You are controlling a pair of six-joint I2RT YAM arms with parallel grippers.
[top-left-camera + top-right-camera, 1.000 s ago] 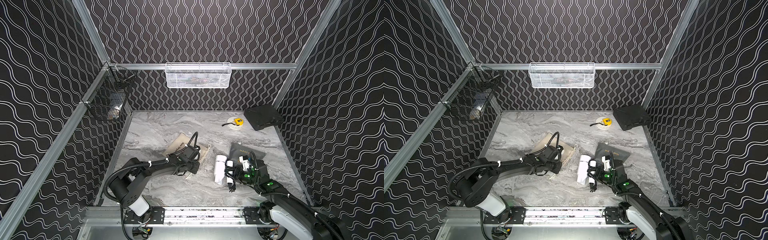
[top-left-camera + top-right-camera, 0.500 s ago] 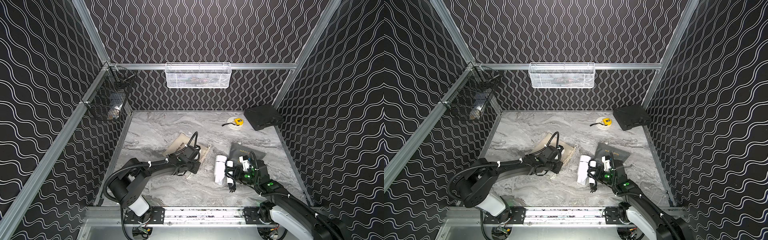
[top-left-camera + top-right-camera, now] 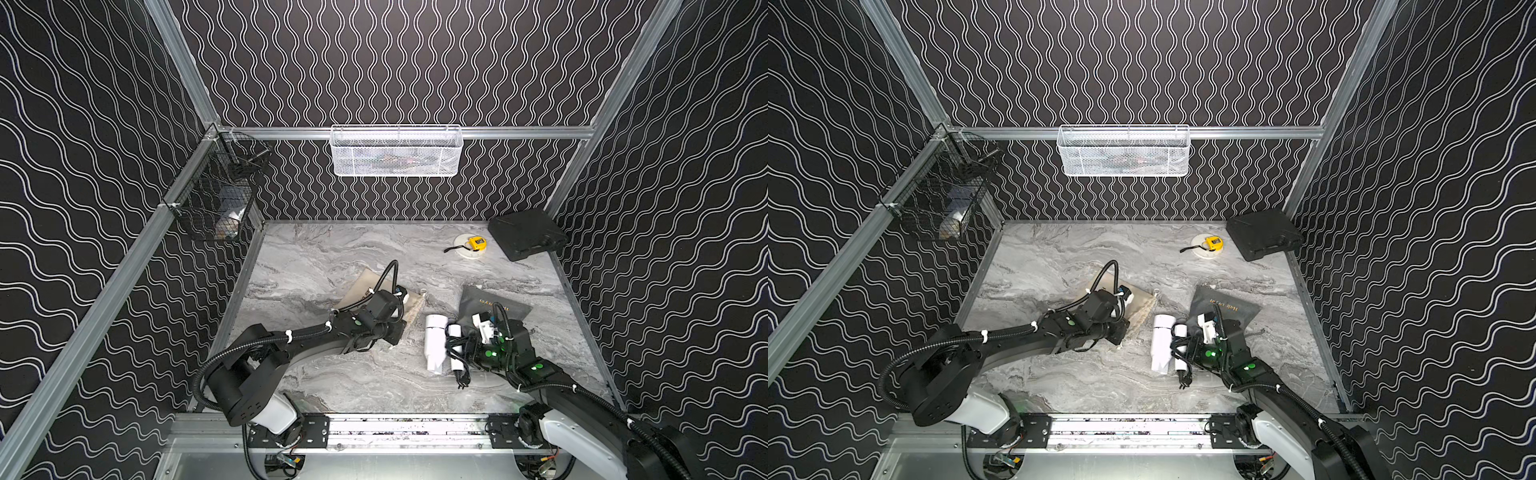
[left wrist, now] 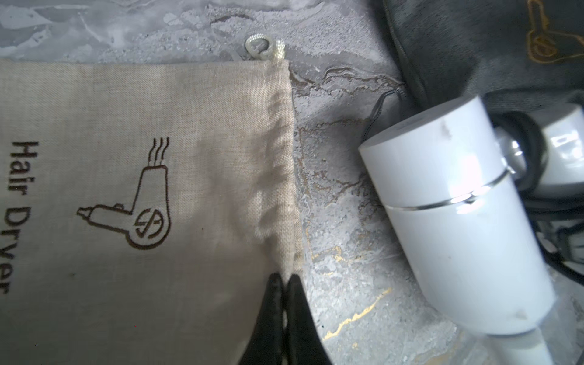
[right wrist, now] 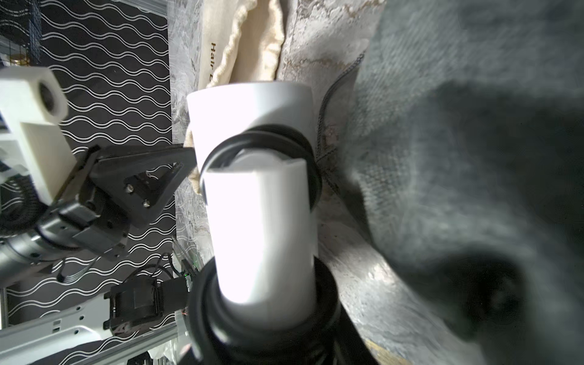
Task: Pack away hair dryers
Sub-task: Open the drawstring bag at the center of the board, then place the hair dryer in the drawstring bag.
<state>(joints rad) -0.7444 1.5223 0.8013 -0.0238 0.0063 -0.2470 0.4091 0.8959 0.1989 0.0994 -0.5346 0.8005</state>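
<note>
Left pincer [image 4: 284, 282] nipping 1 beige bag [image 4: 189, 110], right 1 white dryer [image 4: 458, 215]

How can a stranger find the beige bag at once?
On the marble tabletop, look near the middle, where the left gripper reaches. The beige bag lies there, one edge lifted, beside the white hair dryer. Unlike the dark grey bag, it is pale.

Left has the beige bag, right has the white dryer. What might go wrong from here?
1. The left tool pinches only the beige bag's hem corner; it may slip, or hold both layers so the mouth won't open.
2. The white hair dryer's loose black cord, beside the right tool, may snag on the mouth.
</note>
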